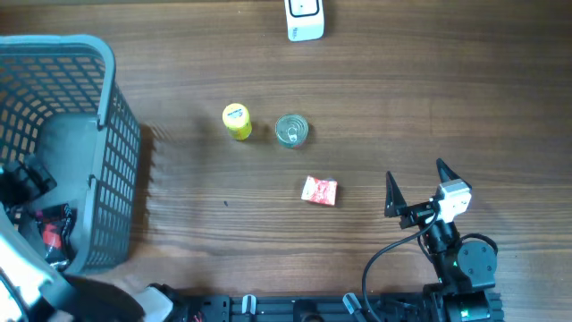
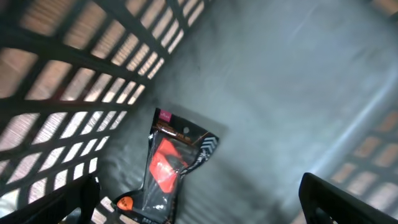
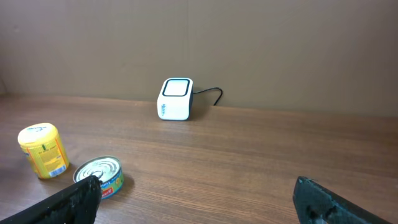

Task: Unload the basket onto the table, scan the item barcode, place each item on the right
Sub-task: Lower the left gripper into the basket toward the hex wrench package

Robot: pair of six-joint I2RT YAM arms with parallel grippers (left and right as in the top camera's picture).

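Dark wooden table (image 1: 447, 89); plain brown wall (image 3: 280, 37) behind it.

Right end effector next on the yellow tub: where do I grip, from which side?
Take the yellow tub by its round side wall, below the lid, coming from above with the open right end effector. It stands upright, and the tin can sits close beside it, so I'd put the fingers on its near and far sides rather than in that gap.

Brown wooden table (image 1: 465, 98), grey mesh basket (image 1: 109, 85) at the left edge, yellow tub (image 1: 237, 121) and tin (image 1: 291, 131) side by side above centre, red packet (image 1: 320, 190) just below the tin, white scanner (image 1: 305, 20) at the top edge
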